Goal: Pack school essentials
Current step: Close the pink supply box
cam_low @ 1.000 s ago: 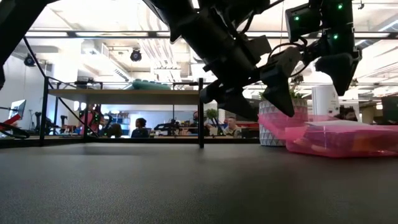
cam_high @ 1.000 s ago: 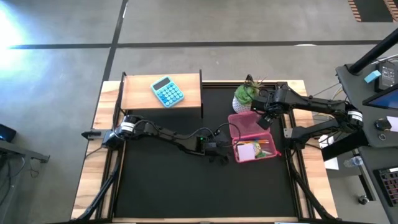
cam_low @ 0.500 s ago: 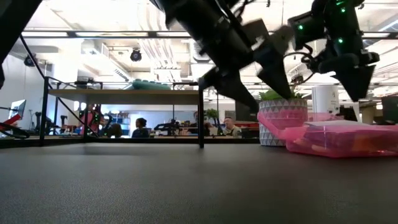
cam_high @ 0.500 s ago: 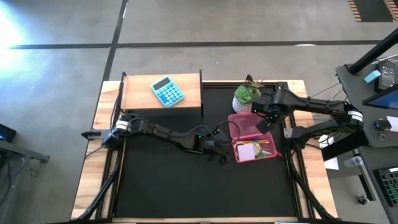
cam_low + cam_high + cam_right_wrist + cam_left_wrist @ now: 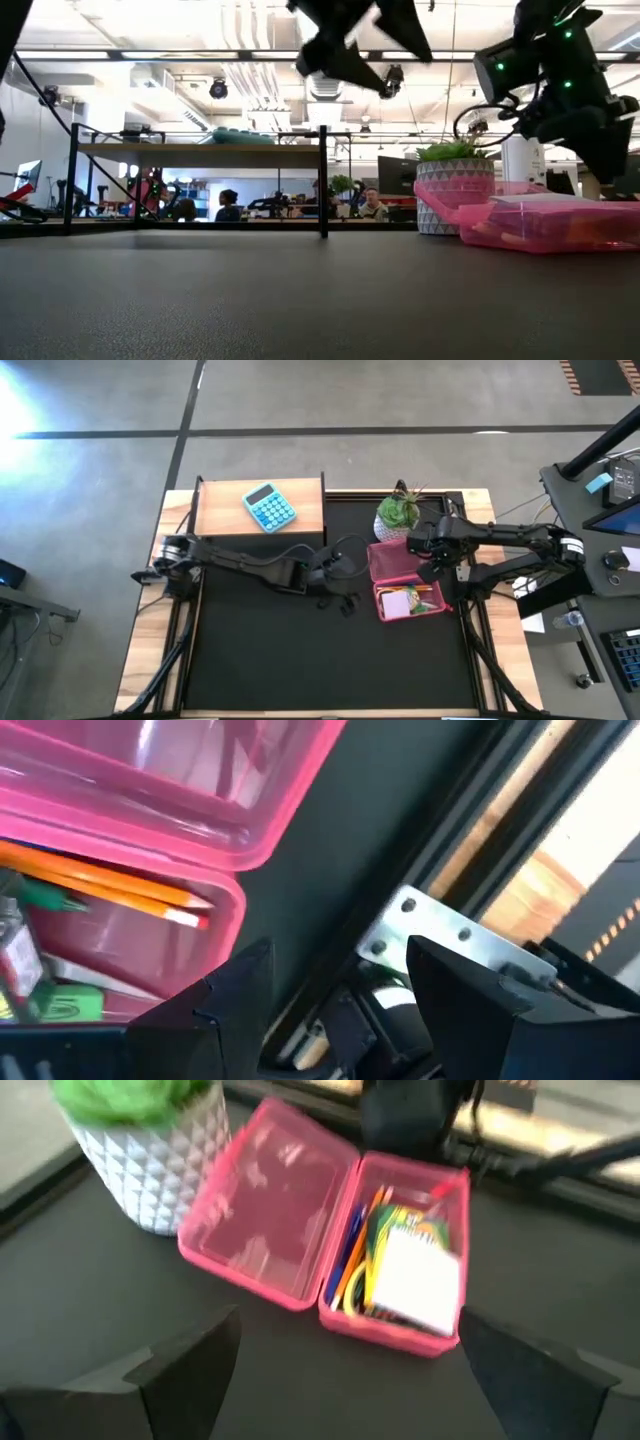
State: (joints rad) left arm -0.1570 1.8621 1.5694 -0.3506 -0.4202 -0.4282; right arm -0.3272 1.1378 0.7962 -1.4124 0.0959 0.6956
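High view: pink case (image 5: 408,582) open on black mat (image 5: 270,650), lid half toward potted plant (image 5: 397,512), base half holding school essentials (image 5: 410,601). Left gripper (image 5: 338,573) above the mat, left of the case, apart from it. Right gripper (image 5: 438,560) at the case's right edge. Blue calculator (image 5: 269,507) on wooden shelf (image 5: 225,510).

Low view: both arms raised above the mat; case beside the plant pot, at right.

Left wrist view: left fingers (image 5: 175,1365) spread wide, nothing between. Case base packed with orange, green and blue pencils (image 5: 352,1258) plus crayon box (image 5: 415,1275); lid half empty.

Right wrist view: right fingers (image 5: 225,995) parted, holding nothing. Orange pencil (image 5: 105,885) in the case.
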